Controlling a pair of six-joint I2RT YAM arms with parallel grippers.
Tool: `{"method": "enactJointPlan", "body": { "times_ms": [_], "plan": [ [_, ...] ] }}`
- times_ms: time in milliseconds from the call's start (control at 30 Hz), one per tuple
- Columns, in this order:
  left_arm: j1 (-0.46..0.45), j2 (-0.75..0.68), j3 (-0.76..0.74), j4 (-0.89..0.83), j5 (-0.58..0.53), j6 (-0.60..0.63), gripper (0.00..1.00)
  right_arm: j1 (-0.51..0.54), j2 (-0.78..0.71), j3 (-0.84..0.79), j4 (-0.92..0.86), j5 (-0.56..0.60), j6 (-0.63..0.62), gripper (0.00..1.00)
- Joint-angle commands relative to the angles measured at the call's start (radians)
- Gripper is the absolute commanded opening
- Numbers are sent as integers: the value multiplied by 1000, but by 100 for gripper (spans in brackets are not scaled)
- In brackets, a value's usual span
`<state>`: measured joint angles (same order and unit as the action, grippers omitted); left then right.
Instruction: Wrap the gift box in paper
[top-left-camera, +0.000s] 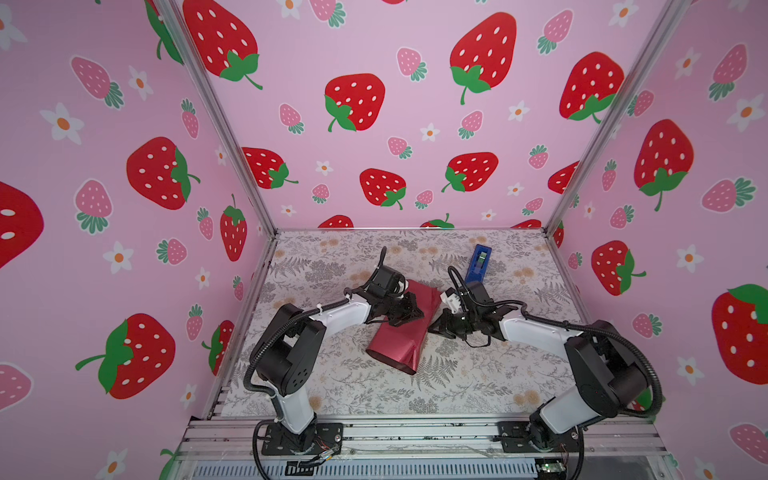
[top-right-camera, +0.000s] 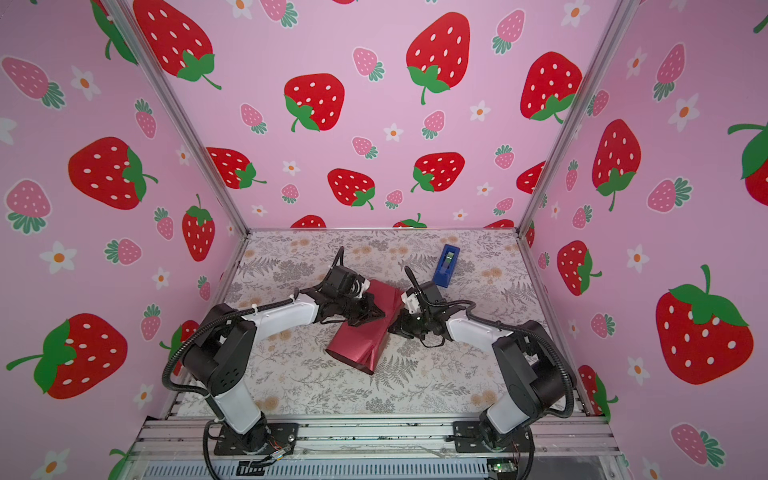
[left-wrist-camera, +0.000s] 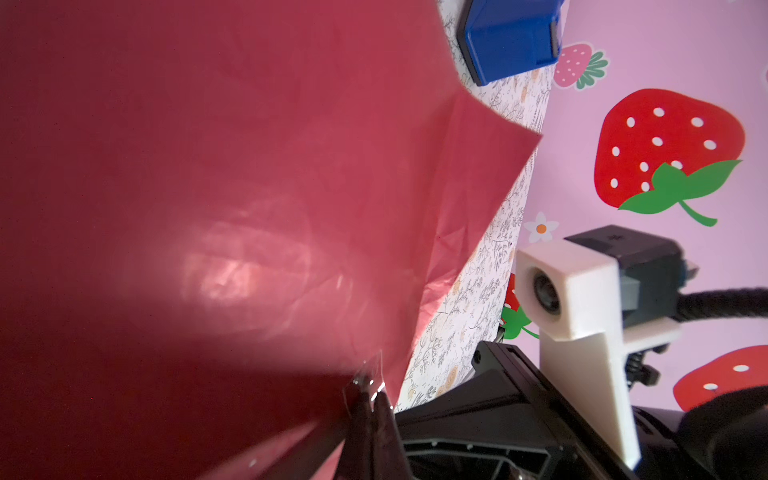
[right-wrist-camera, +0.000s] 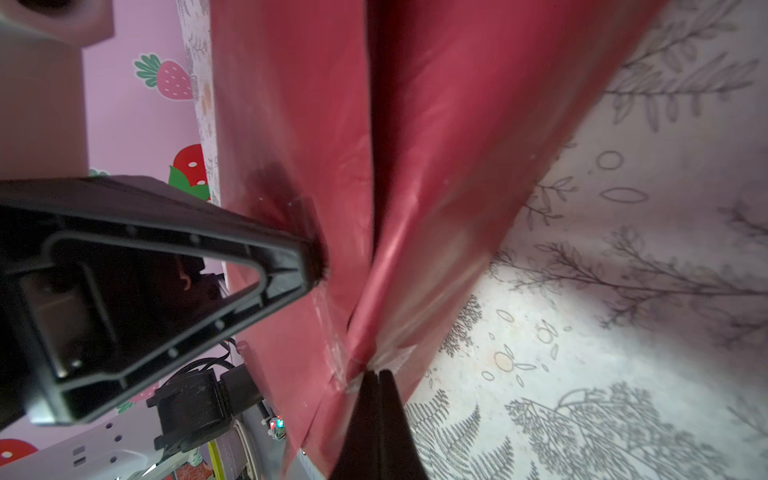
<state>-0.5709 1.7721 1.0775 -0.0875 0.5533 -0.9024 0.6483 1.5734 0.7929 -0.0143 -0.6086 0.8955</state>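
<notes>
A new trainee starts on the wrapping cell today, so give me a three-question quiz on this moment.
1. True or false: the gift box lies in plain sight beside the paper.
2. What colour is the tape dispenser? A green, B blue, C white.
3. How do the left tool and right tool stand, open or shut?
Key: 1 false, the box cannot be seen; 2 B; 3 both shut, tips at the paper.

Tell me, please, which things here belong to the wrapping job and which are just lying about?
In the job: paper, folded into a bundle; gift box, hidden, presumably inside; left gripper and right gripper, jaws shut, tips against the paper.
Also in the job: blue tape dispenser, apart at the back, untouched.
</notes>
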Motion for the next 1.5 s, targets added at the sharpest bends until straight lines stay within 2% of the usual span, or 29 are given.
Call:
{"method": "enactJointPlan", "body": {
  "times_ms": [0,233,433,533,667,700,867,1100,1267,1467],
  "plan": [
    [13,29,-38,-157,-105,1,1,11,36,-10,96,-40,44,1],
    [14,28,-38,-157,-105,0,1,13,81,-38,131,-41,50,0],
    [13,16,-15,-166,-103,4,1,11,2,-18,-38,76,14,1],
    [13,5,19,-193,-99,16,2,11,-54,-23,-59,96,32,4],
    [13,-17,77,-232,-96,28,5,13,-107,-17,-69,107,62,17],
    [14,-25,90,-242,-96,32,10,13,-115,-10,-75,112,63,20],
    [13,-73,185,-318,-113,70,17,13,-110,20,-65,105,82,34],
    [58,-113,256,-508,-226,218,31,13,-66,42,-33,118,94,55],
    [139,-116,217,-590,-261,329,43,13,-8,72,-9,123,93,59],
    [219,-80,158,-593,-185,397,49,13,72,100,25,94,82,58]
  ]
}}
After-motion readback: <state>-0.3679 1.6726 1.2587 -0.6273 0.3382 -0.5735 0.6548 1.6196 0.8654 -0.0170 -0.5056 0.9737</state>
